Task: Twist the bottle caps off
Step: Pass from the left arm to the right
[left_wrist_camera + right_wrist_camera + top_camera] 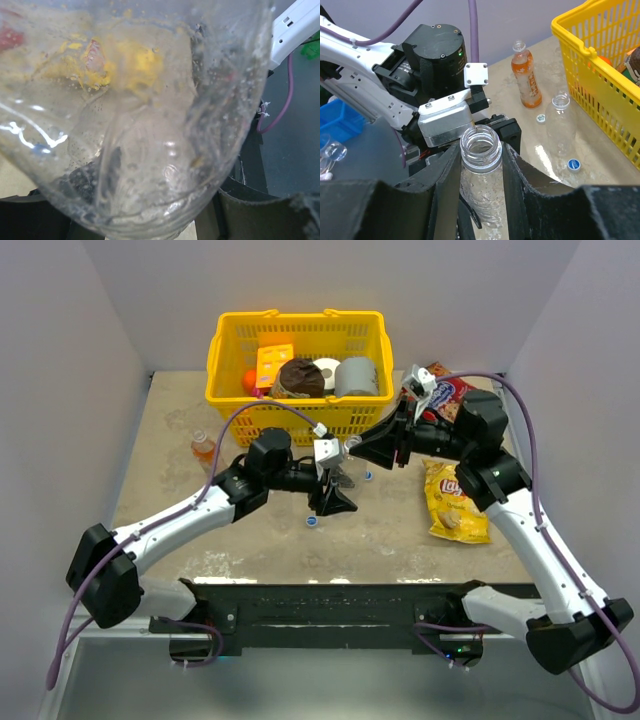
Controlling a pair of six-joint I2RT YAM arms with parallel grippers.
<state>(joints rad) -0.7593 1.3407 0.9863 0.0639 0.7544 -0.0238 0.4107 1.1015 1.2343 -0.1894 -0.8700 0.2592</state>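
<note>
I see three bottles [561, 125], two loose caps [574, 165].
My left claw [333, 490] grips one clear bottle [480, 200]; my right claw [480, 155] pinches its neck.

Clear bottle [150, 150]: is filling the left wrist view, blurring, overrunning its edges.
Chip bag [452, 508]: is lying partly under the right arm [525, 525].

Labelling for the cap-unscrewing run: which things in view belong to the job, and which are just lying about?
Job: held clear bottle, orange bottle, standing clear bottle, blue cap, whitish cap.
Lying about: yellow basket, chip bag, red snack packet.
</note>
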